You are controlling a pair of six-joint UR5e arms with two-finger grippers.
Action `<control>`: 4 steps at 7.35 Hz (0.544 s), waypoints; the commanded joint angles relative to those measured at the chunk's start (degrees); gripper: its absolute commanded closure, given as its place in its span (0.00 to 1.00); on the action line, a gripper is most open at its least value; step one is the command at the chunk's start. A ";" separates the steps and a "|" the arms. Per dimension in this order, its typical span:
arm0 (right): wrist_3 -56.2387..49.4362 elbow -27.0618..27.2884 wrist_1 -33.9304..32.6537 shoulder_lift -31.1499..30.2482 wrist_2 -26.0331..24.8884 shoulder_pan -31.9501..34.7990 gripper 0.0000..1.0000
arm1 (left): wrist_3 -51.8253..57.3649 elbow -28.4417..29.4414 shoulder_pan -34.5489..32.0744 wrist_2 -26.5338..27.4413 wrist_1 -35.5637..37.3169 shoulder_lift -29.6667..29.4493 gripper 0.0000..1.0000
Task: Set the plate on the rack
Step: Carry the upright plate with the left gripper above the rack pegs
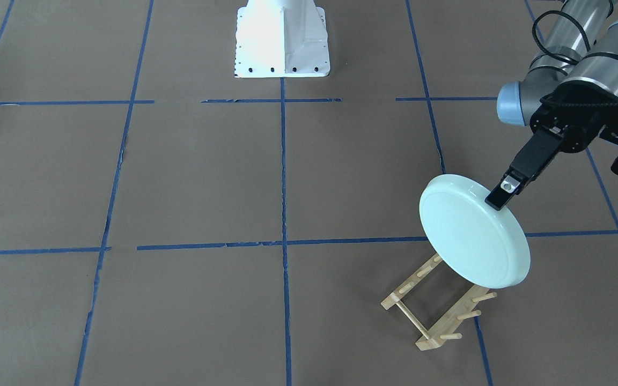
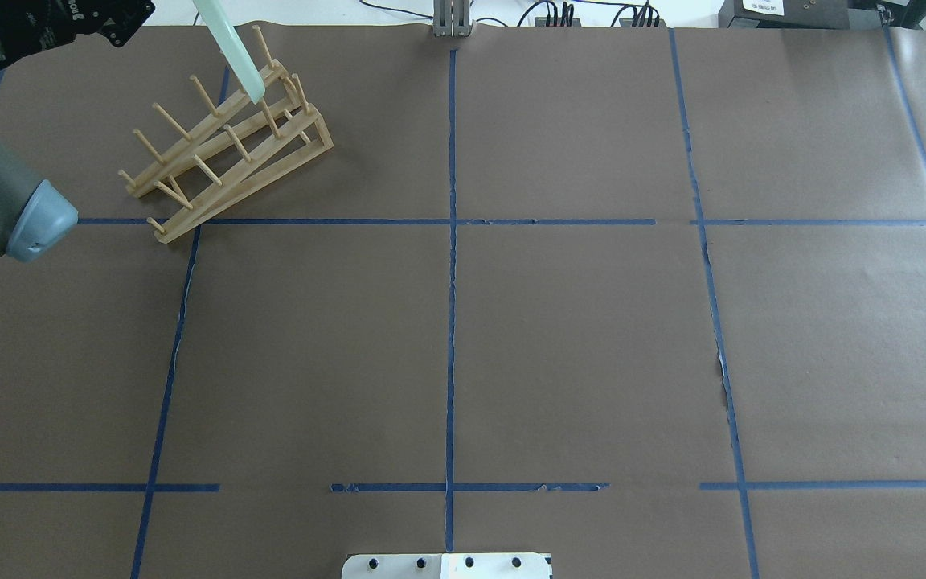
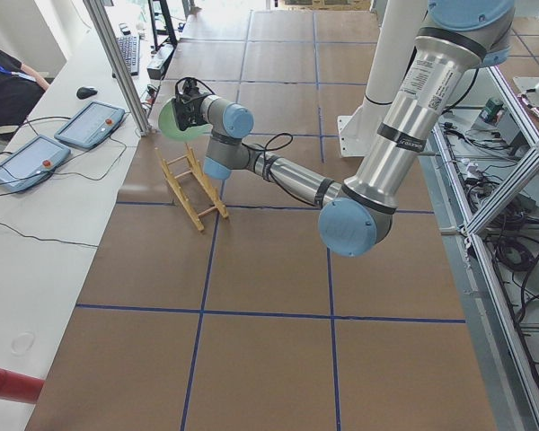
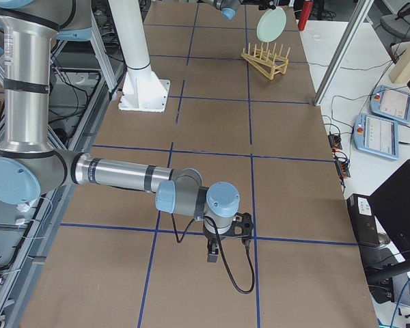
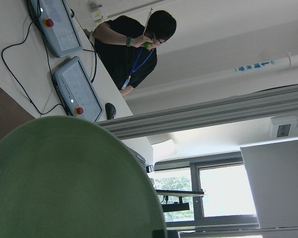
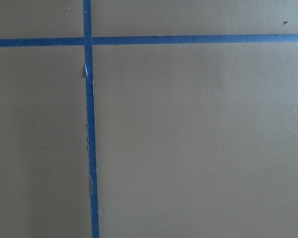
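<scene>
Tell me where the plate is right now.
The plate is at the front-facing view's right, the robot's left side, held on edge by the left gripper over the rack.

Blue tape grid [image 2: 451,322] on brown paper [image 2: 575,354]; operator [image 5: 124,54] near pendant [image 5: 79,89]

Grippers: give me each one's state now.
Left gripper: shut on the plate, at its rim, over the rack.
Right gripper: cannot be told; seen only from the exterior right view.
</scene>
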 commanded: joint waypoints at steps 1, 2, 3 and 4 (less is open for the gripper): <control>0.00 0.03 0.00 0.00 0.00 0.05 0.00 | 0.08 4.24 0.11 2.74 -0.68 -2.51 1.00; 0.00 0.03 0.00 0.00 0.00 0.05 0.00 | -0.01 6.78 0.20 3.62 -0.77 -3.82 1.00; 0.00 0.03 0.00 0.00 0.00 0.05 0.00 | -0.01 8.29 0.20 3.98 -0.77 -4.79 1.00; 0.00 0.03 0.00 0.00 0.00 -0.04 0.00 | 0.08 8.74 0.28 4.33 -0.77 -4.80 1.00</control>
